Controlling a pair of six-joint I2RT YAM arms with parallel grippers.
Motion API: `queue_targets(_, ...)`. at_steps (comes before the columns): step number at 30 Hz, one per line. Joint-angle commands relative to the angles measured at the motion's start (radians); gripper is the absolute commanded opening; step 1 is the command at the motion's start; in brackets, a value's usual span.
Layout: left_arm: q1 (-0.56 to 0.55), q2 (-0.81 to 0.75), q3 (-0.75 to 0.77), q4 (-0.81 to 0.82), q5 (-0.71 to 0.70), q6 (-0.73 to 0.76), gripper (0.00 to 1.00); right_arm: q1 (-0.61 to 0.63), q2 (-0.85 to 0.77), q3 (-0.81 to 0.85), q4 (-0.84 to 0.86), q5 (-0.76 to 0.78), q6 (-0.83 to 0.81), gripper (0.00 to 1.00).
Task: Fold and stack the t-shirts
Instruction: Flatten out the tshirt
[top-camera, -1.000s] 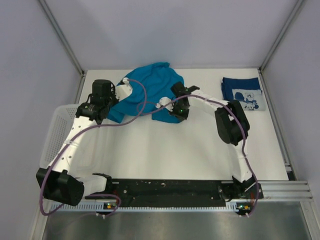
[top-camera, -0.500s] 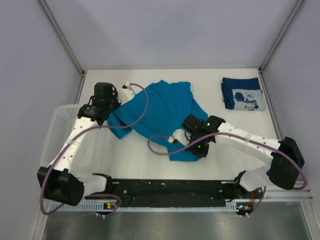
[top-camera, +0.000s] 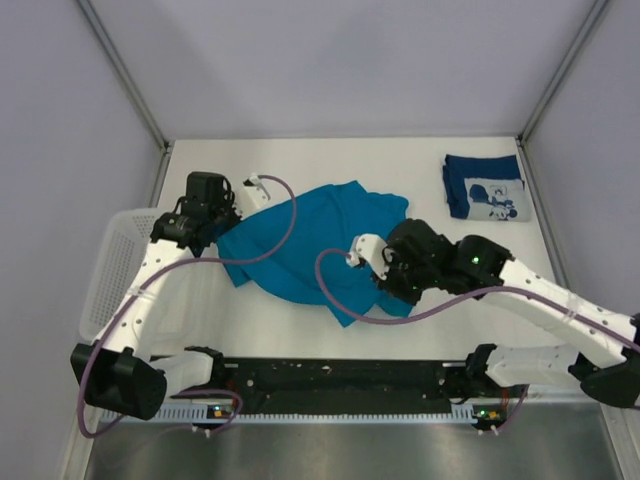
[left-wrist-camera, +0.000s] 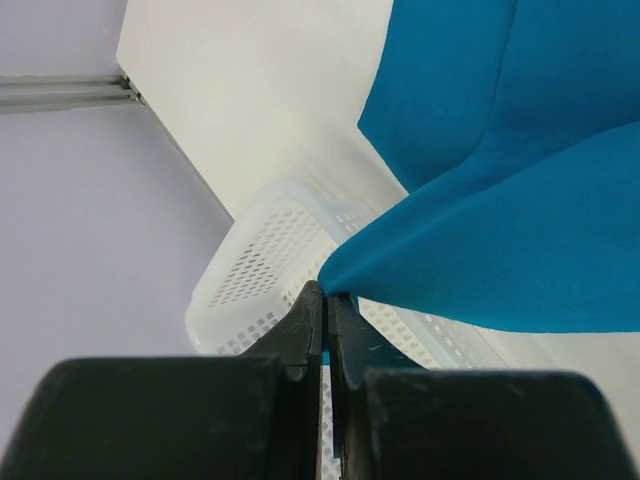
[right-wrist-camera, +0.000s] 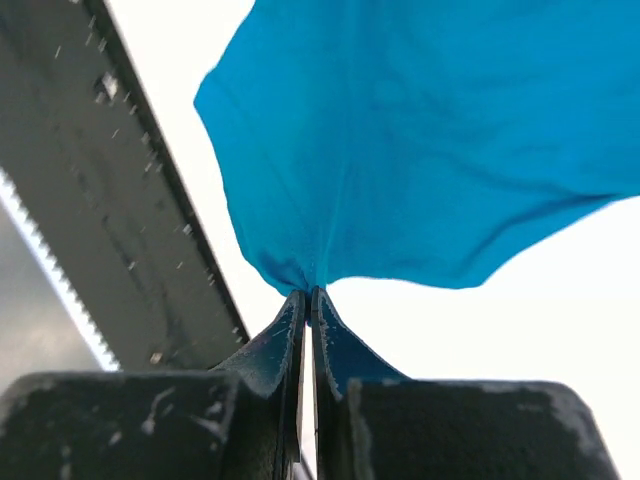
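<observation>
The left gripper (left-wrist-camera: 325, 298) has its fingers pressed together on a thin corner of the teal-blue t-shirt (left-wrist-camera: 500, 220). It holds that corner raised just above the white mesh basket (left-wrist-camera: 262, 262). The right gripper (right-wrist-camera: 308, 298) is likewise closed on a small gathered tip of the shirt's edge, well to the right of the basket and nearer the arm bases.

The cloth stretches between the two grips, rumpled rather than flat, and its middle sags onto the table (top-camera: 300, 330) right of the basket.

Each bite looks shallow, so a hard pull apart could slip a corner free. If the left one lets go, it may drop into the basket or catch on its mesh rim. The right arm's purple cable (top-camera: 320, 272) loops across the cloth and could drag or bunch it as the arm moves. Laying it down creased would spoil the fold.

The navy printed t-shirt (top-camera: 485, 188) lies folded far right of the basket, apart from the teal one.
</observation>
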Motion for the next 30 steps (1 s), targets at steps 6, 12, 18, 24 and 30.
queue_targets(6, 0.005, -0.012, 0.041, 0.036, 0.065, -0.080, 0.00, -0.023, 0.075, -0.024, 0.344, -0.183, 0.072, 0.00)
queue_targets(12, 0.005, -0.008, 0.012, 0.062, 0.064, -0.086, 0.00, 0.153, 0.352, -0.047, 0.374, -0.148, 0.054, 0.02)
queue_targets(18, 0.005, -0.013, -0.004, 0.067, 0.061, -0.074, 0.00, 0.179, 0.364, -0.122, 0.383, -0.024, 0.056, 0.73)
queue_targets(24, 0.005, -0.015, -0.011, 0.068, 0.065, -0.075, 0.00, 0.179, 0.327, -0.219, 0.449, -0.034, -0.021, 0.99)
queue_targets(30, 0.005, -0.016, -0.024, 0.070, 0.055, -0.069, 0.00, 0.196, 0.394, -0.265, 0.568, -0.112, -0.016, 0.99)
